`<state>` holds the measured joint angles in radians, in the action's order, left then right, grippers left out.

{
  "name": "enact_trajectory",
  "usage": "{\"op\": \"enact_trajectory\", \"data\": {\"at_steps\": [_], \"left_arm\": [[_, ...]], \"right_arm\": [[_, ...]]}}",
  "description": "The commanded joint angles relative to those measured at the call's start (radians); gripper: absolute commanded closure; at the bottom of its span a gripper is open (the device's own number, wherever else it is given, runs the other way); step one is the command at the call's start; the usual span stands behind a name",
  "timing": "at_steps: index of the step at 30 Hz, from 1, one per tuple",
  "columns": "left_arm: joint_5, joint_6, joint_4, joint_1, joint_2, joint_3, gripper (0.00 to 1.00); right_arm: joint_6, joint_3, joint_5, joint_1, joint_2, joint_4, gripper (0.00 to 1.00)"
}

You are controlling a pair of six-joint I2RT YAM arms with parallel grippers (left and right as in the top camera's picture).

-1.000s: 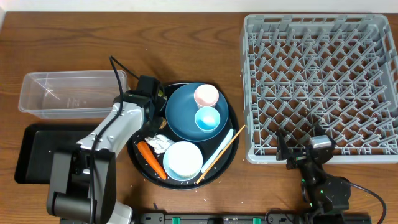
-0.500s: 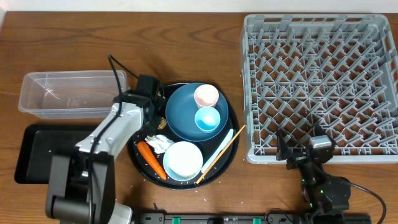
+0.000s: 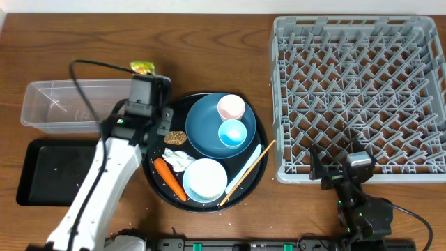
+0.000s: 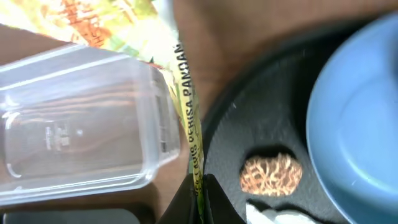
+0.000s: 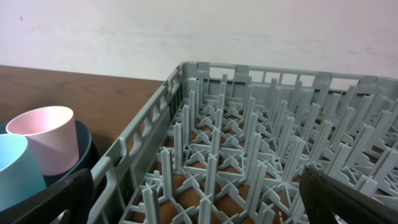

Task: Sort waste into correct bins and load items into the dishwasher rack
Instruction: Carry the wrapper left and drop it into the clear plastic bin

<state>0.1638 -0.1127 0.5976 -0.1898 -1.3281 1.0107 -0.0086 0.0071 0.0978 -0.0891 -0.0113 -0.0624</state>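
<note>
Bare table (image 3: 258,70) between crowded round tray (image 3: 155,176) and rack (image 3: 355,90)

Overhead looks straight down; wrist cameras close in (both see plate (image 3: 205,129)).

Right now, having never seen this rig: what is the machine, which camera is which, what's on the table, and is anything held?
These are two robot arms at a table, each ending in a two-finger gripper. One picture looks straight down from overhead. The other two come from a camera on each wrist.

On the table are a grey dishwasher rack, a clear tub, a flat black tray and a round black tray. The round tray carries a dark-blue plate with a pink cup and a blue cup on it, plus a pale bowl, a carrot, a tissue and a brown lump.

The left gripper is shut on a yellow-green wrapper, near the tub's corner. The right gripper is open and empty, by the rack's front edge.
</note>
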Motion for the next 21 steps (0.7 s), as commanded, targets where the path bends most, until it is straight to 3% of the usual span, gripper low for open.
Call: {"op": "enact_trajectory", "data": {"at_steps": [1, 5, 9, 14, 21], "left_arm": [[0.006, 0.179, -0.007, 0.070, 0.056, 0.024, 0.94], [0.000, 0.515, 0.002, 0.221, 0.098, 0.024, 0.94], [-0.125, 0.713, -0.016, 0.380, 0.097, 0.024, 0.94], [-0.313, 0.729, -0.083, 0.537, 0.041, 0.024, 0.94], [-0.487, 0.728, -0.220, 0.652, -0.112, 0.024, 0.94]], "right_arm": [[-0.007, -0.002, 0.008, -0.003, 0.004, -0.002, 0.01], [-0.008, -0.002, 0.008, -0.003, 0.004, -0.002, 0.01], [-0.008, -0.002, 0.008, -0.003, 0.004, -0.002, 0.01], [-0.007, -0.002, 0.008, -0.003, 0.004, -0.002, 0.01], [-0.007, -0.002, 0.008, -0.003, 0.004, -0.002, 0.01]]}}
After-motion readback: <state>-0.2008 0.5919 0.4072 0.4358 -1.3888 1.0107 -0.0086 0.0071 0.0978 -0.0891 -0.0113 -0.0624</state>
